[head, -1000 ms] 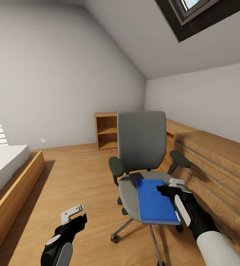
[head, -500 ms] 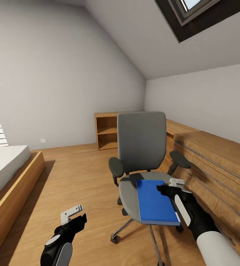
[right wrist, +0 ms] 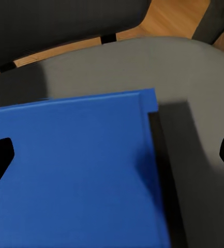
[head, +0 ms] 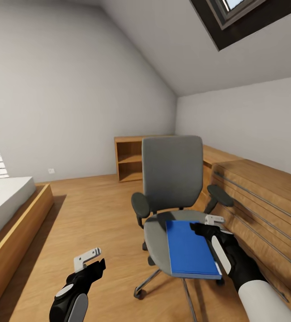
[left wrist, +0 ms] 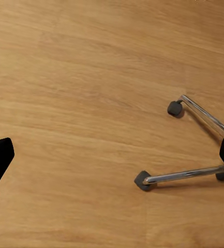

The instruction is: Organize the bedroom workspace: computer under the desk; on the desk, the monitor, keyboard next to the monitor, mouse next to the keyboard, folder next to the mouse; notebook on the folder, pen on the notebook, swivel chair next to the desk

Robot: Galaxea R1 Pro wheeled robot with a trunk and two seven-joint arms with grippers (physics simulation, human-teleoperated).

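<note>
Folder (head: 191, 249) slid slightly nearer; flat bright blue, open right tool (head: 206, 226) above.

No text, label, brand, number or sign can be read anywhere. The blue folder (head: 191, 248) has a plain cover, the grey swivel chair (head: 172, 172) bears no mark, and the walls and wooden furniture are plain.

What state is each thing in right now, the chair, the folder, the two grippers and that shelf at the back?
swivel chair: upright on the wood floor, seat occupied.
folder: lying flat and closed on the seat.
right gripper: open, above the folder's edge, not gripping.
left gripper: open, empty, over the floor.
shelf unit: open-fronted.
</note>
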